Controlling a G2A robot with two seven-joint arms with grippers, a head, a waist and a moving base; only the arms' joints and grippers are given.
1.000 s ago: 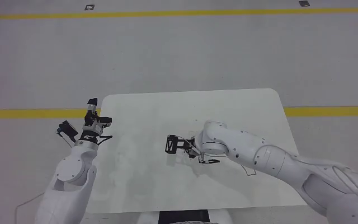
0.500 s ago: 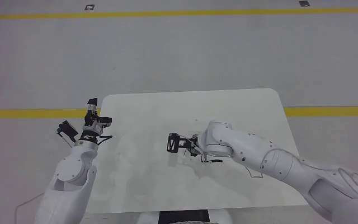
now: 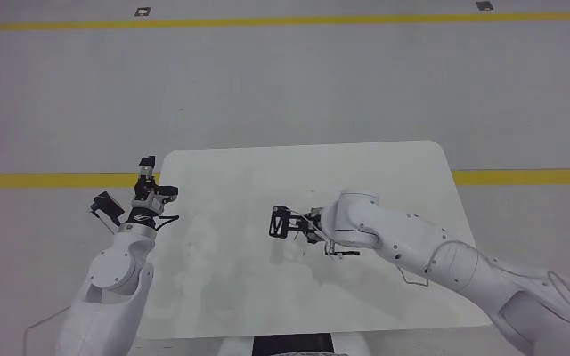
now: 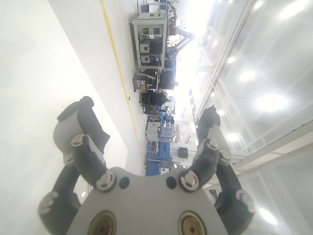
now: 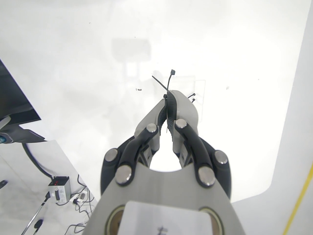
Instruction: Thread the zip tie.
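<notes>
Black plastic zip tie is clamped between the shut right jaws, its thin ends sticking out past their tips, above the white counter near the middle of the top view. The left jaws are held wide apart at the frame's left, beside the counter's left edge.

Has the white jointed left arm folded upward just beside the left edge of the white rounded counter, wrist raised. Holds the black-fingered left end effector spread wide, fingers well apart, pointing outward toward the room. Has the white jointed right arm extended from the right side over the counter's middle, wrist turned toward the left arm. Pinches a thin black plastic zip tie between the pressed-together pads of the black-fingered right end effector, with strap ends poking out past the fingertips.
</notes>
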